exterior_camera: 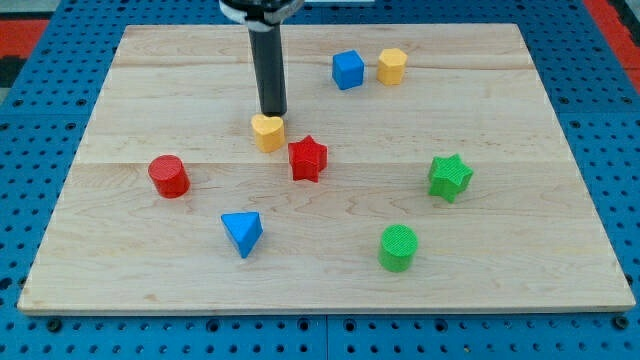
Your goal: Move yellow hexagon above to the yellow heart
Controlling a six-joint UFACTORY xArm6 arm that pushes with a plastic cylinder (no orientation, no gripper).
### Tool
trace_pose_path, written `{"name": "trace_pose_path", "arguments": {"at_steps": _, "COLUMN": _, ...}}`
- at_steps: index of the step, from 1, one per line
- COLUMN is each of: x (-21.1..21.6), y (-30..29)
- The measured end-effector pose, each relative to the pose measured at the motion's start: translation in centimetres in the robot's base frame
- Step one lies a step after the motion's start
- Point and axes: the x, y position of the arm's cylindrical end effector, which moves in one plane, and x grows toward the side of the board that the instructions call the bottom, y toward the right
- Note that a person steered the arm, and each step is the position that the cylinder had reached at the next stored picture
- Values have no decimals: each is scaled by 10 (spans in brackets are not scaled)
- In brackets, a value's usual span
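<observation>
The yellow hexagon point(392, 66) stands near the view's top, right of centre, just right of a blue cube point(347, 70). The yellow heart point(267, 131) lies left of centre, in the upper half of the wooden board point(150, 80). My tip point(273, 112) is the lower end of the dark rod, and it sits right at the heart's top edge, touching or almost touching it. The hexagon is far to the right of my tip and a little higher in the view.
A red star point(307, 158) lies just right of and below the heart. A red cylinder point(168, 176) is at the left, a blue triangle point(242, 232) at lower left, a green cylinder point(398, 248) at lower right, a green star point(449, 177) at the right.
</observation>
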Motion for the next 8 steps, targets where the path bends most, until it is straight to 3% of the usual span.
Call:
{"name": "trace_pose_path", "arguments": {"at_steps": 2, "x": -68, "y": -7}}
{"name": "trace_pose_path", "arguments": {"at_steps": 3, "x": -82, "y": 81}}
{"name": "trace_pose_path", "arguments": {"at_steps": 4, "x": -80, "y": 117}}
{"name": "trace_pose_path", "arguments": {"at_steps": 7, "x": -1, "y": 84}}
{"name": "trace_pose_path", "arguments": {"at_steps": 8, "x": 4, "y": 132}}
